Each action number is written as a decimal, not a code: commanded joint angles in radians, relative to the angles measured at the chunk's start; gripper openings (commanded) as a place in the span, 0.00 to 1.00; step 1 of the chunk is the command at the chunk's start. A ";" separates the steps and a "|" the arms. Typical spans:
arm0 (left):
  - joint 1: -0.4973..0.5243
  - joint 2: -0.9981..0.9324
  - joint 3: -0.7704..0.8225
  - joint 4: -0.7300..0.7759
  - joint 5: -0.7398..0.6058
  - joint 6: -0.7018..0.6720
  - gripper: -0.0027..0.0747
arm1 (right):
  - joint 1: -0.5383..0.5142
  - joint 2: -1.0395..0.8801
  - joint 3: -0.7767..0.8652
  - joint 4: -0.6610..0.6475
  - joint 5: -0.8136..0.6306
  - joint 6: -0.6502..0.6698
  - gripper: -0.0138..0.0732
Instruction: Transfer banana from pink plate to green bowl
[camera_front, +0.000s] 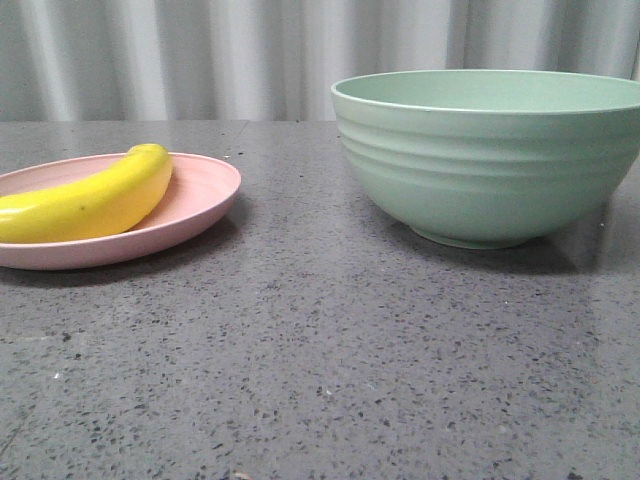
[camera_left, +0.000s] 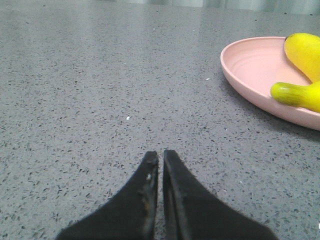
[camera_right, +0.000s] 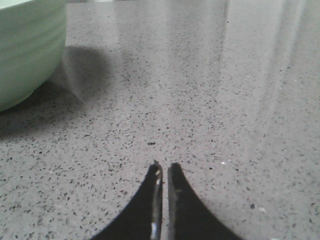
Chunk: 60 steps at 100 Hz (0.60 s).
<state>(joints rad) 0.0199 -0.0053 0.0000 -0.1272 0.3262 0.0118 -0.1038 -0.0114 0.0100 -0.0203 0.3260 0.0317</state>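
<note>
A bright yellow banana (camera_front: 90, 200) lies on the pink plate (camera_front: 205, 200) at the left of the table. The pale green ridged bowl (camera_front: 490, 160) stands at the right, empty as far as I can see. In the left wrist view the plate (camera_left: 250, 65) and the banana (camera_left: 300, 95) sit off to one side of my left gripper (camera_left: 161, 154), which is shut and empty low over the table. My right gripper (camera_right: 164, 166) is shut and empty over bare table, with the bowl (camera_right: 25, 50) off to its side. Neither gripper shows in the front view.
The table is a grey speckled stone surface (camera_front: 320, 350). A pale pleated curtain (camera_front: 200, 50) hangs behind the far edge.
</note>
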 joint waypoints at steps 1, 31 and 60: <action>0.002 -0.028 0.011 -0.002 -0.049 -0.001 0.01 | -0.003 -0.023 0.022 -0.007 -0.023 -0.006 0.09; 0.002 -0.028 0.011 -0.002 -0.049 -0.001 0.01 | -0.003 -0.023 0.022 -0.007 -0.023 -0.006 0.09; 0.002 -0.028 0.009 0.025 -0.086 -0.001 0.01 | -0.003 -0.023 0.022 -0.007 -0.023 -0.006 0.09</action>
<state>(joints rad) 0.0199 -0.0053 0.0000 -0.1182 0.3216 0.0118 -0.1038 -0.0114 0.0100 -0.0203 0.3260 0.0317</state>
